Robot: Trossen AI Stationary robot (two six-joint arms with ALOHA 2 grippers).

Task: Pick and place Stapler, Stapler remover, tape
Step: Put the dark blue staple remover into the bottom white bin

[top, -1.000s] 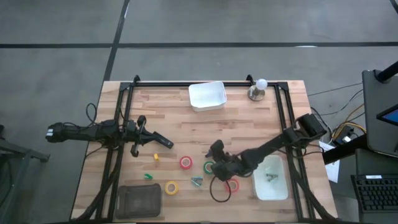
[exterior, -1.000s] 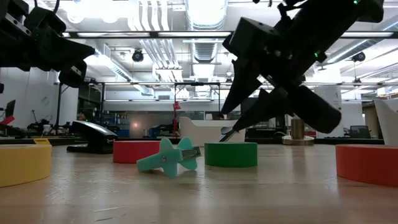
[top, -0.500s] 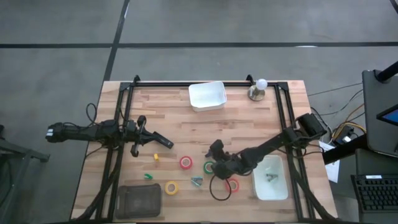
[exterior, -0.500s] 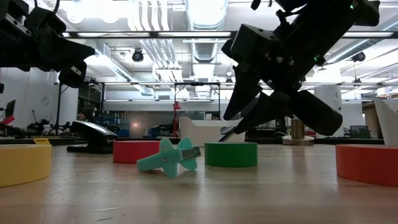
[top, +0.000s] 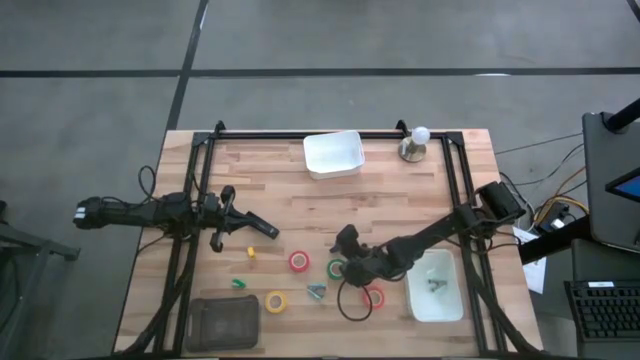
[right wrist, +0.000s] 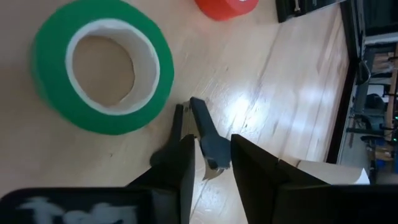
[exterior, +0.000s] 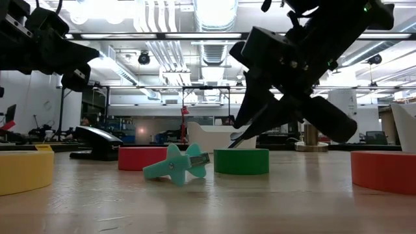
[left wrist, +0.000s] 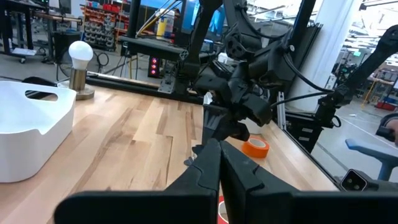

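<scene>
The right gripper [top: 345,262] hangs low over the middle of the desk [top: 290,205], tilted down just beside the green tape roll [top: 335,268]; its own wrist view shows the two fingers [right wrist: 208,140] closing with a small dark and metal item between them, their tips close to the roll's outer wall, so a grasp of that item looks like the step in hand. The other rolls lie flat and apart, which leaves each open to a pinch across its wall: one red tape roll [top: 299,261] just beyond the green one, a second red tape roll [top: 373,297] beneath the right arm, and the yellow tape roll [top: 275,300] nearer the front edge. A teal staple remover [top: 316,291] lies between the yellow roll and the green one, and the black stapler [top: 258,225] rests by the left gripper [top: 228,220], which waits at the left side of the desk with its fingers closed. The white bin [top: 437,285] at the right, close to the working arm, already holds a small greyish item too small to identify, and seems the likely drop place. The white tub [top: 333,152] at the far edge looks empty, and a dark tray [top: 224,322] sits at the front left corner.
</scene>
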